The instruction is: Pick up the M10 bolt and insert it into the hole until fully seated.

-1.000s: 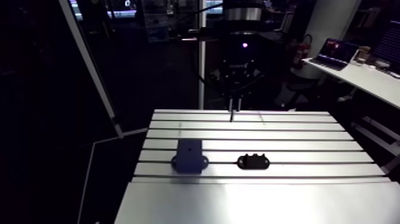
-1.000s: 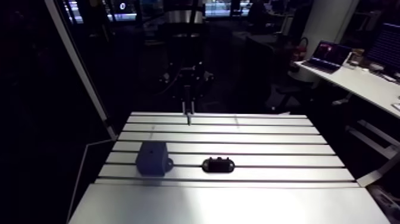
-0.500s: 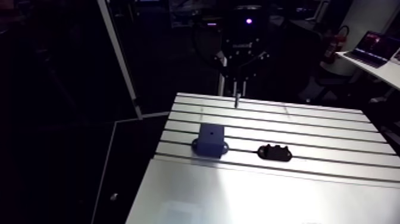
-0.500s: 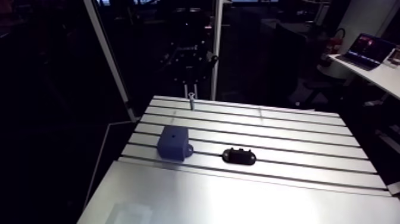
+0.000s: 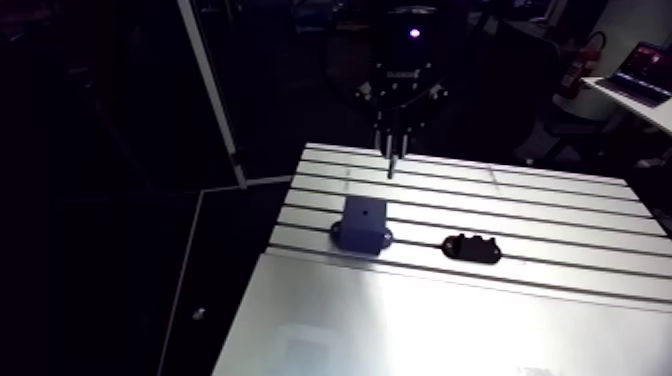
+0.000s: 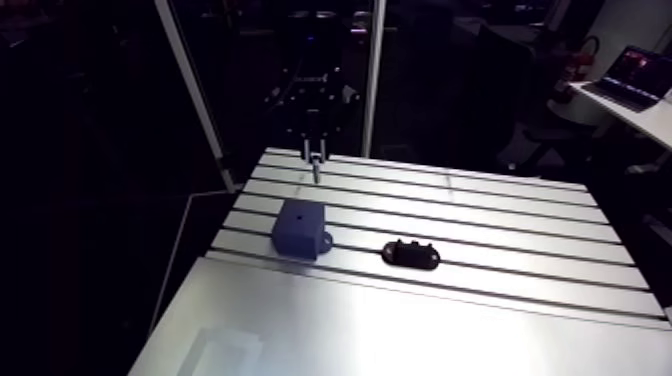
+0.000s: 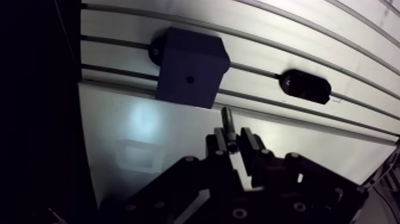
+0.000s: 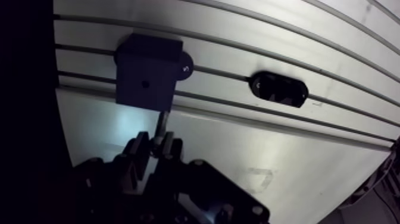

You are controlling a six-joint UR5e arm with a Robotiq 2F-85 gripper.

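The gripper [image 7: 233, 142] pinches the M10 bolt [image 7: 227, 121], whose shank sticks out past the fingertips, above the table [image 5: 560, 200] and just short of the blue block [image 7: 190, 65]. Its hole [image 7: 190, 78] looks small, so a tilted or off-centre bolt could catch the rim and jam. The bolt hangs nearer the block than just before, though the camera has shifted too

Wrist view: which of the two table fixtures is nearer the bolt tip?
The blue block, with one hole in its top; the low black fixture lies farther off beside it.
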